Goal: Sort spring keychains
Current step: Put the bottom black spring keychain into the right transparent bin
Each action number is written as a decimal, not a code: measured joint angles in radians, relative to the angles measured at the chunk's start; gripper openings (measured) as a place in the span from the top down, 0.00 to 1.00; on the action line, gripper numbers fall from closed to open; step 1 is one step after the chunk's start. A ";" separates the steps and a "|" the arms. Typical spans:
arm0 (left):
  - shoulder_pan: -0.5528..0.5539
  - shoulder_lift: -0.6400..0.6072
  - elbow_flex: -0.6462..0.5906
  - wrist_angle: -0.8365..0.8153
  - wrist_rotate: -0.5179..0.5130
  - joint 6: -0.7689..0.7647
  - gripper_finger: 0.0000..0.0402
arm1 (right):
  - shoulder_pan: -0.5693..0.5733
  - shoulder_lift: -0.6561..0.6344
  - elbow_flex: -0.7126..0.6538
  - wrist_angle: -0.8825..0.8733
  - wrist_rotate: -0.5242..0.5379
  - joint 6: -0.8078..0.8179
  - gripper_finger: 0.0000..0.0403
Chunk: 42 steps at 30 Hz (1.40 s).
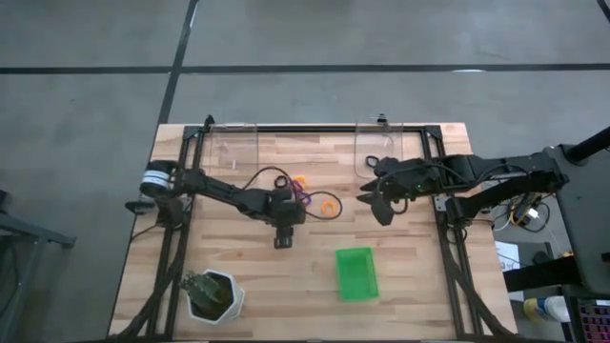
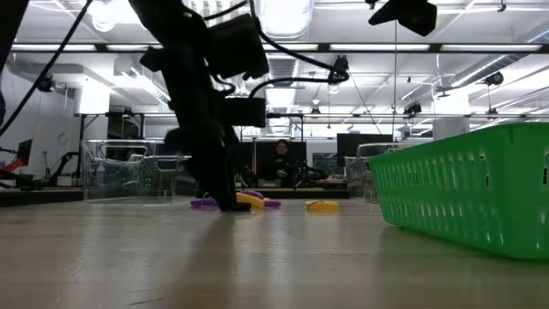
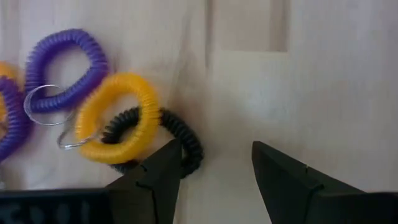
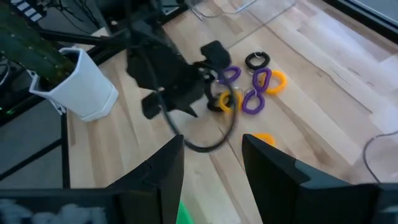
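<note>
Several spring keychains lie flat in a cluster (image 1: 301,189) at the table's middle. In the left wrist view a yellow one (image 3: 118,118) lies over a black one (image 3: 186,146), with a purple one (image 3: 65,78) beside them. A lone orange-yellow one (image 1: 329,205) lies to the cluster's right. My left gripper (image 3: 214,155) is open and down at the table (image 2: 227,202), at the cluster's near edge. My right gripper (image 4: 211,168) is open and hangs in the air to the right (image 1: 381,203), clear of everything. My left gripper points down at the table. One fingertip (image 3: 168,158) stands right at the black keychain's coil (image 3: 191,155), and the other is over bare wood. I cannot tell whether the fingertip touches the coil.
The green tray (image 1: 355,273) sits near the table's front, right of centre. Two clear bins (image 1: 233,145) (image 1: 381,143) stand along the far edge. A white pot with a plant (image 1: 214,295) is at the near left corner. Bare wood lies between cluster and tray.
</note>
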<state>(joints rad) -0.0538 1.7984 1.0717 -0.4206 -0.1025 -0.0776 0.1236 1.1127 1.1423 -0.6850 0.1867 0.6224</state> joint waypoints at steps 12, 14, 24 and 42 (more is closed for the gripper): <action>0.047 0.013 0.002 -0.025 0.041 -0.083 0.65 | 0.005 0.018 0.014 0.032 0.000 -0.018 0.62; 0.057 0.012 0.002 -0.029 0.049 -0.107 0.78 | 0.005 0.018 0.014 0.033 0.000 -0.019 0.62; 0.076 -0.057 0.035 -0.100 0.149 -0.211 0.99 | 0.005 0.018 0.013 0.041 -0.004 -0.031 0.62; 0.080 -0.553 0.120 0.025 0.269 -0.465 1.00 | 0.003 0.026 0.013 0.297 -0.001 -0.235 0.62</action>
<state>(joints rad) 0.0265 1.2454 1.1915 -0.3952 0.1662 -0.5421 0.1261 1.1391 1.1554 -0.3882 0.1860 0.3875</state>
